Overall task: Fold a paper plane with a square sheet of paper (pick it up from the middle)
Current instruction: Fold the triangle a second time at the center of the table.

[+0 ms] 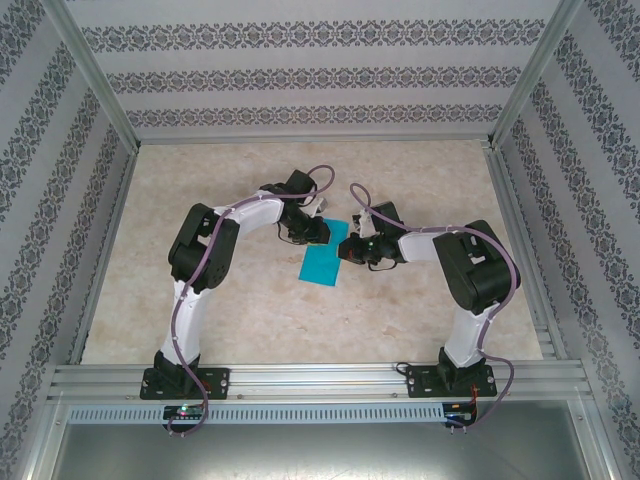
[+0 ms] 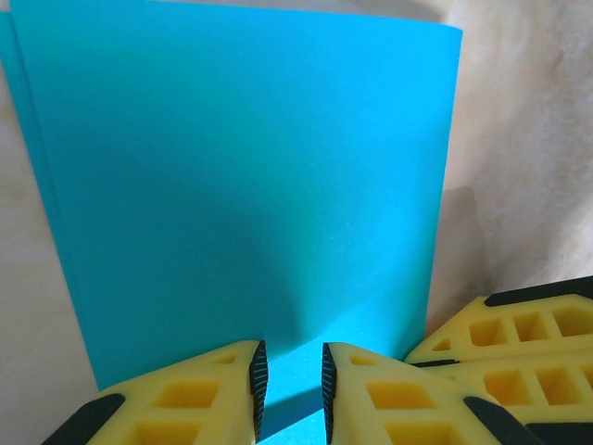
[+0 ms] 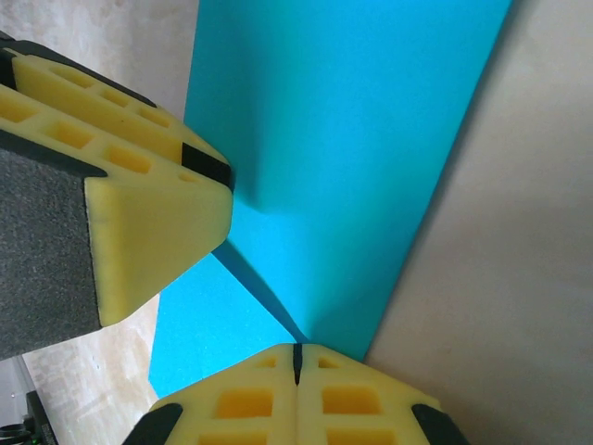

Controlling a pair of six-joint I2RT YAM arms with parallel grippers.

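Walls: I see patterned walls [image 1: 300, 80] closing the cell in on three sides, well beyond both tools.
Table: a pale marbled table [image 1: 240, 320] lies under both tools. From the left wrist, its bare top shows off to the right of the fingertips.
Rail: a metal rail [image 1: 320, 378] at the near edge carries both bases, well behind the tools.
Left arm: the left arm [image 1: 205, 245] bends inward, so its tool faces the other one over mid-table.
Right arm: the right arm [image 1: 475, 265] mirrors it, its tool pointing back at the left one.
Sheet: the square sheet of paper [image 1: 322, 265], teal, sits between the two tools and a little to their near side. Ahead of the left fingertips it spreads wide, with a second layer peeking out along its left edge. Ahead of the right fingertips one layer rises off the one beneath, with a dark shadow between them.
Left gripper: the left gripper [image 2: 291, 371] is released a little, with teal showing through the narrow gap between its black pads. I cannot tell whether the tips touch the sheet.
Right gripper: the right gripper [image 3: 297, 357] is clenched, yellow fingers pressed flat together. It is pinching the raised layer where the crease runs into the tips.
Neighbours: the right tool's fingers [image 2: 519, 334] sit just beside the left tool's right finger.
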